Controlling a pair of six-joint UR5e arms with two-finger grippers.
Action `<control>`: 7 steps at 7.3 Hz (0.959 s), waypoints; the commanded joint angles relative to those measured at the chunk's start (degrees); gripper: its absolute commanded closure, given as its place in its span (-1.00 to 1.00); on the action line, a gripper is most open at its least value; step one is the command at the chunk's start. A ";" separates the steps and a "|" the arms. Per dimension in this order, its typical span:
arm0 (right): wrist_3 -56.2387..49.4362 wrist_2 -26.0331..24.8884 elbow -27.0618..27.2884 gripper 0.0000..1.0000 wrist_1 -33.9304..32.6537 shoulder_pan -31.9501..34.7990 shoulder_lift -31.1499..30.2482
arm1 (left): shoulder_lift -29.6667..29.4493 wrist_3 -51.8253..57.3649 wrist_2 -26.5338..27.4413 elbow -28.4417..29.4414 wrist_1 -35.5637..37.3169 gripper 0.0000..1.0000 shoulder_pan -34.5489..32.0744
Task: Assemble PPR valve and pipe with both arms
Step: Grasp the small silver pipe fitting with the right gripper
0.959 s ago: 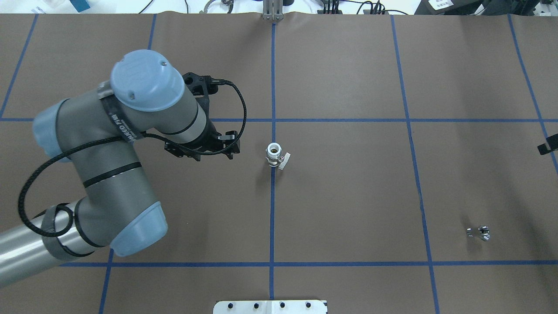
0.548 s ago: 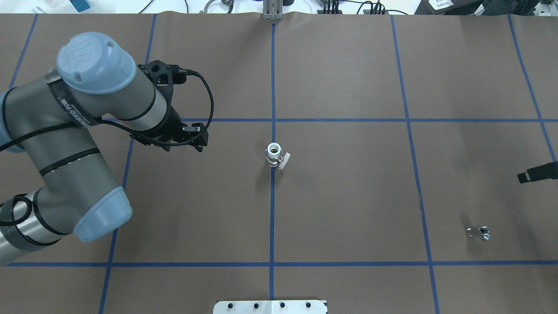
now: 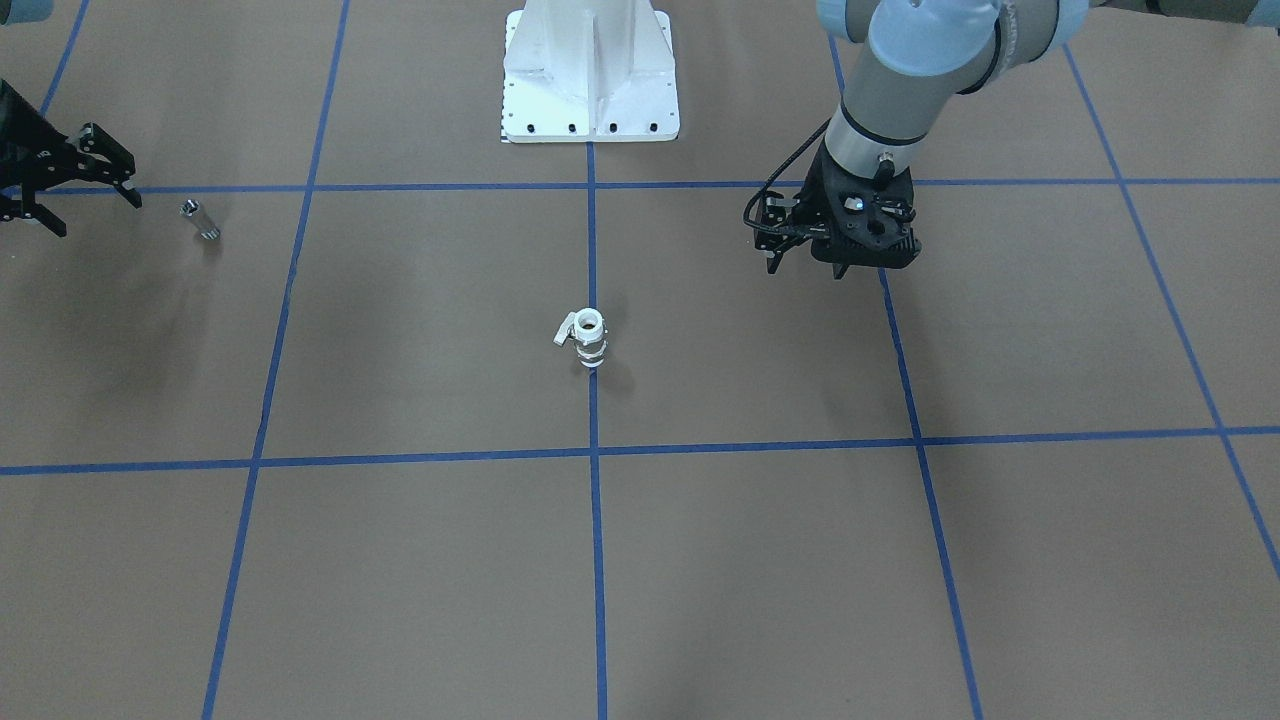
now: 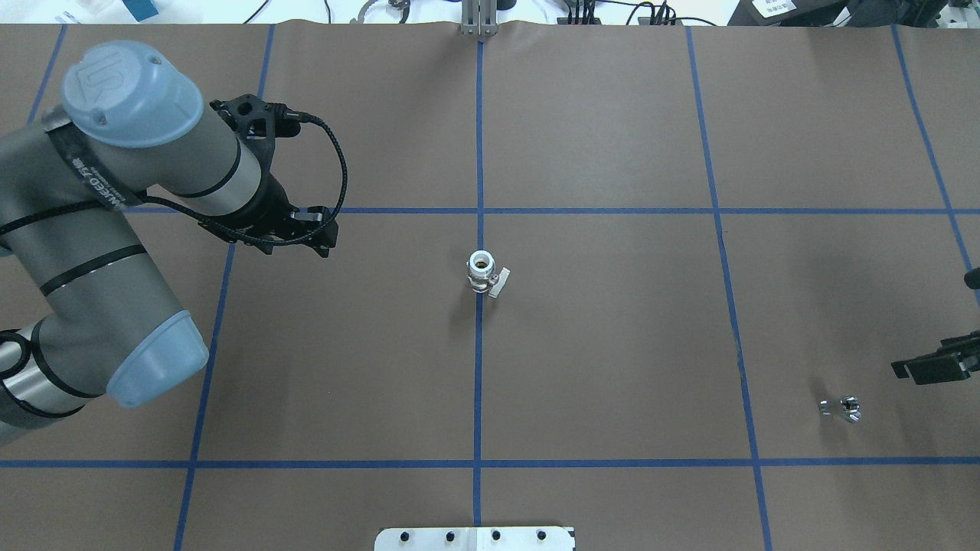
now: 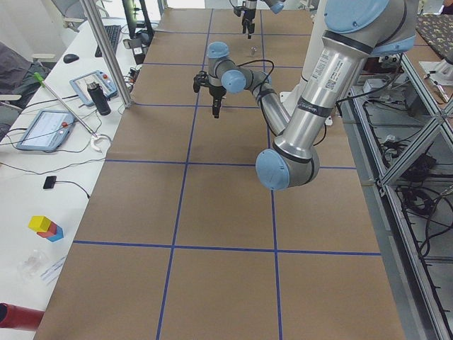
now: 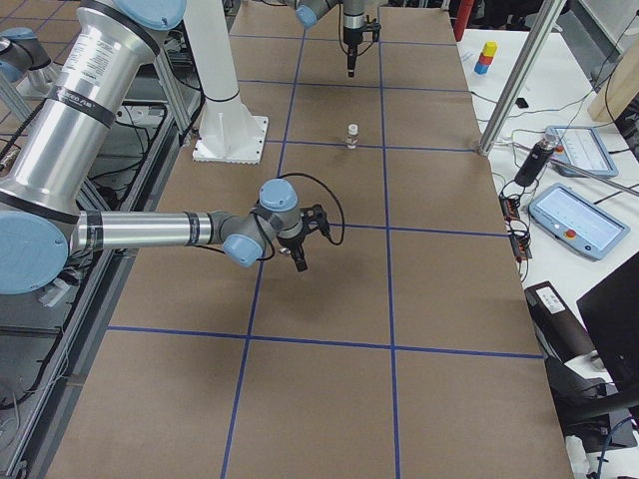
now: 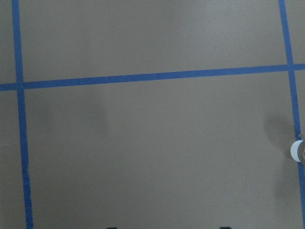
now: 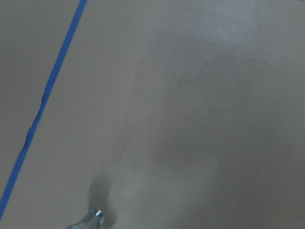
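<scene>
My right gripper (image 3: 95, 212) has its fingers spread wide near the pipe (image 3: 200, 220), I think to grab it. My left gripper (image 3: 805, 270) is spread too, well apart from the valve (image 3: 590, 340). The valve stands hole-up, good for the pipe.

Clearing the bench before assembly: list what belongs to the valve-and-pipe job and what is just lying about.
Job: valve, pipe, left gripper, right gripper.
Lying about: coloured blocks, tablet, both off the mat.

Opposed overhead and front cameras, both over PPR valve (image 4: 482, 273)
</scene>
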 commanded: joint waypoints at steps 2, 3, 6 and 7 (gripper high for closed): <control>10.50 -2.43 3.01 -0.83 0.05 -7.56 -0.16 | 0.19 0.49 0.08 0.37 0.03 -0.55 -0.17; 10.68 -3.57 2.92 -0.82 -0.39 -9.05 -0.07 | 0.45 0.49 0.08 0.55 0.03 -0.55 -0.17; 10.86 -5.95 2.92 -0.75 -5.64 -11.61 2.37 | 0.89 0.49 0.08 0.64 -0.06 -0.55 -0.17; 10.86 -5.95 2.92 -0.71 -5.84 -11.96 2.39 | 0.90 0.49 0.08 0.64 -0.06 -0.55 -0.09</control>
